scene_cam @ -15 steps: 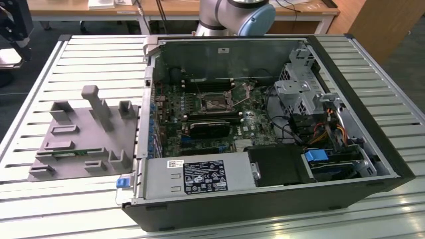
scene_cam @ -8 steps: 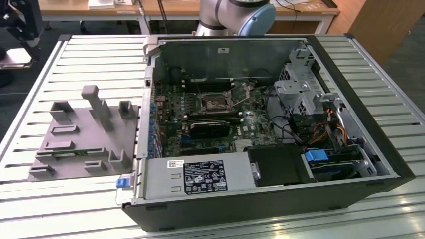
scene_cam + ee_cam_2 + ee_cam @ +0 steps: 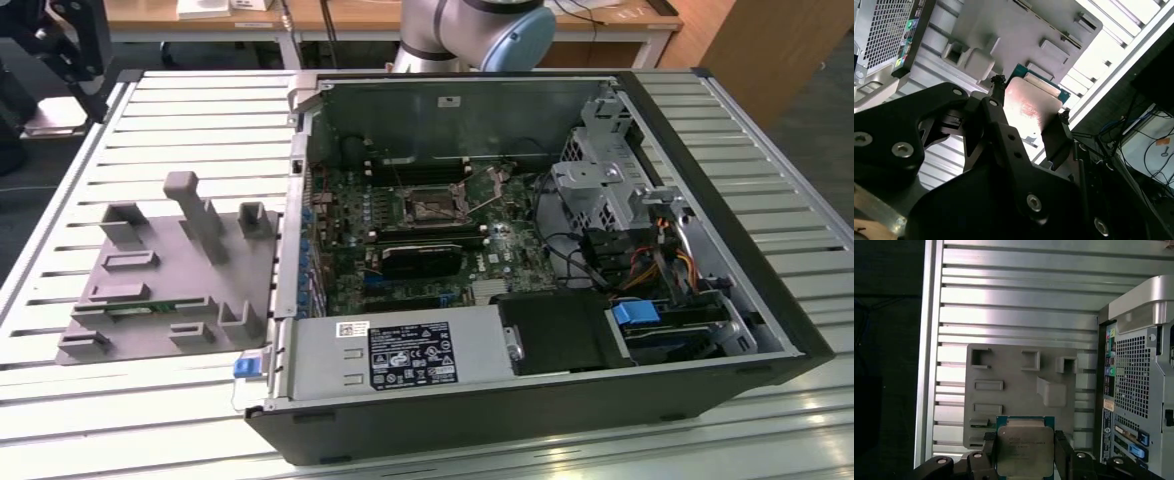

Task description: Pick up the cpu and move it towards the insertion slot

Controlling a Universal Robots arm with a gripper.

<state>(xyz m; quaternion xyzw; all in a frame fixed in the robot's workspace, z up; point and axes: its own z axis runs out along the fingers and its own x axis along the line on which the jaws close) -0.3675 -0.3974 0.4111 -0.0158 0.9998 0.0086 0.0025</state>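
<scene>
In both wrist views my gripper (image 3: 1025,456) (image 3: 1028,120) is shut on the cpu (image 3: 1025,449) (image 3: 1029,106), a flat square chip with a shiny metal top and a green edge. One black finger (image 3: 988,450) presses each of two opposite sides. The chip hangs well above the grey fixture plate (image 3: 1019,385) on the slatted table. In the exterior view the insertion slot (image 3: 430,207) sits on the green board inside the open computer case, a silver frame around a dark centre, with nothing over it.
The open computer case (image 3: 747,330) lies on the slatted metal table (image 3: 174,130), with its perforated rear panel (image 3: 1134,375) beside the fixture plate (image 3: 174,270). A black heatsink block (image 3: 414,262) lies near the slot. The arm's base (image 3: 467,30) stands behind the case.
</scene>
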